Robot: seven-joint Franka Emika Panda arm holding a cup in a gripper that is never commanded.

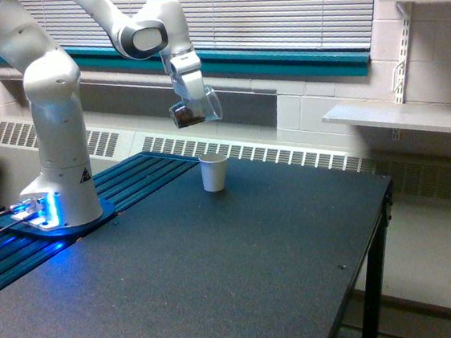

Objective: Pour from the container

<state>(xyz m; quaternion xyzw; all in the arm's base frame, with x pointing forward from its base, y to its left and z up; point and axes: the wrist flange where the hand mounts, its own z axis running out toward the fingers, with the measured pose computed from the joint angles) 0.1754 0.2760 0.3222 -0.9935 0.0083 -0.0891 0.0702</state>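
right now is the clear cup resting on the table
No, the clear cup hangs in the gripper above the white cup.

Gripper (192, 100) fingertips are hidden behind the container (195, 110); jaw contact can't be resolved. Brown contents are blurred. Arm's upper links are cut off by the top edge.
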